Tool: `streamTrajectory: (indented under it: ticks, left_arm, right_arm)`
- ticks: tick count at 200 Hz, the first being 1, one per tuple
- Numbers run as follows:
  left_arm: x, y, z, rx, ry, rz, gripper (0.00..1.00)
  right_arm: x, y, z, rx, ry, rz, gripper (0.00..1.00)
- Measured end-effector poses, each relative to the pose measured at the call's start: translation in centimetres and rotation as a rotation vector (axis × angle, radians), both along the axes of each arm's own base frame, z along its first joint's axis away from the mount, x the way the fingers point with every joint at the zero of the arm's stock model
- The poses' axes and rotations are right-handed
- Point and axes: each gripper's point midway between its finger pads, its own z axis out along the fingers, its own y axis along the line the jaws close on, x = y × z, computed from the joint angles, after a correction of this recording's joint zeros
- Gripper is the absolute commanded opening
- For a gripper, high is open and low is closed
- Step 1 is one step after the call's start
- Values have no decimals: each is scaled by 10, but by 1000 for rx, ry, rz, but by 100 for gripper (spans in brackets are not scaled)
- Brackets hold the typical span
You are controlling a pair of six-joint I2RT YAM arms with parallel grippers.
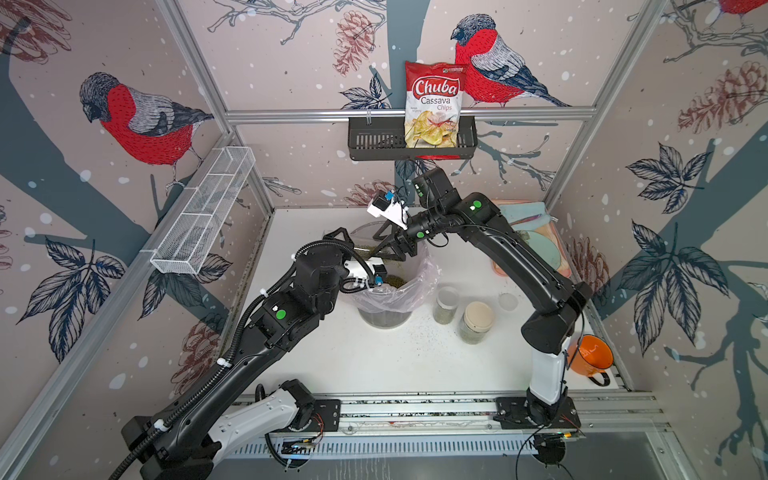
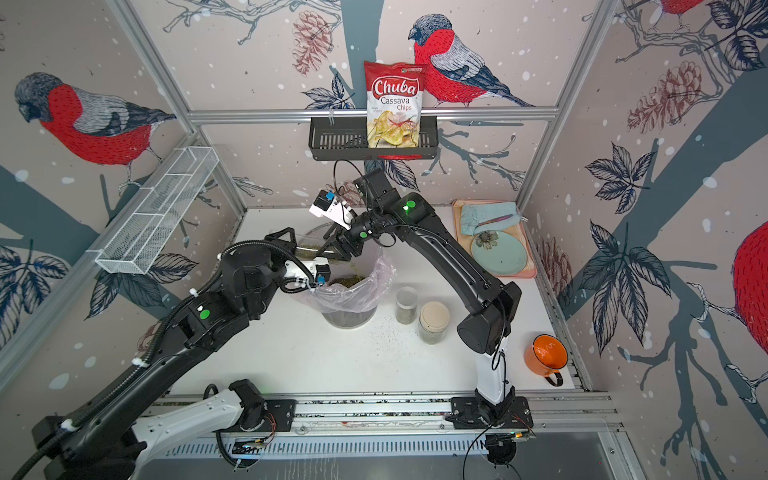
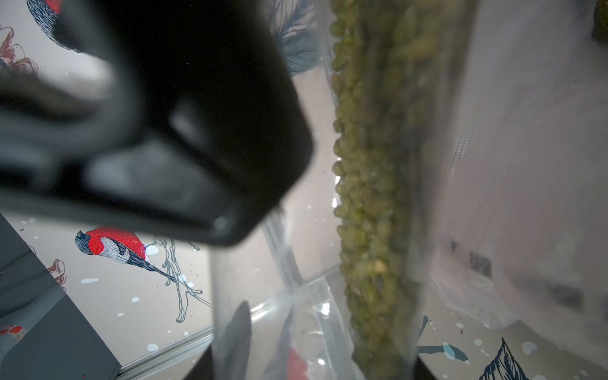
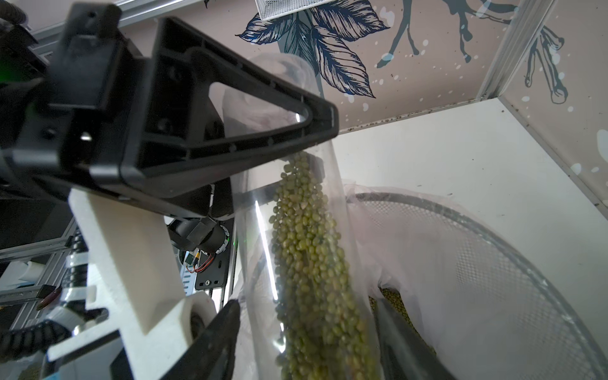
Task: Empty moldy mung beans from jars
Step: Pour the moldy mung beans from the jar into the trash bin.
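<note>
Over the pink-lined bin (image 1: 382, 319), tilt the tall clear tube (image 4: 258, 237) your left gripper (image 1: 348, 241) clenches steeper, draining olive-green mung beans (image 4: 306, 250); right gripper's (image 1: 386, 245) hold unclear.

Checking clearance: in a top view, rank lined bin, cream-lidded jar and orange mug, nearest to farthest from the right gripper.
1. The lined bin, at the right gripper.
2. The cream-lidded jar, mid-table, right of the bin.
3. The orange mug, front right corner.
</note>
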Motion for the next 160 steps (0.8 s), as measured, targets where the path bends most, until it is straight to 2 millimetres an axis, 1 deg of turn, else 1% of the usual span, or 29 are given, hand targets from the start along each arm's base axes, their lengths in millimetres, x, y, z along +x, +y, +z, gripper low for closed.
streamTrajectory:
  ticks: [45,103,160]
  left_arm:
    - [-2,-2,0,0,-1,-8,39]
    - [-4,-1,-9,33,27,-5,39]
    - [-5,0,-14,62,43,-7,39]
  right_arm:
    - [-1,7,1,-4,-27,7,66]
    - [-2,13,-13,-38,0,15,67]
    - [-2,13,-23,-59,-1,22,70]
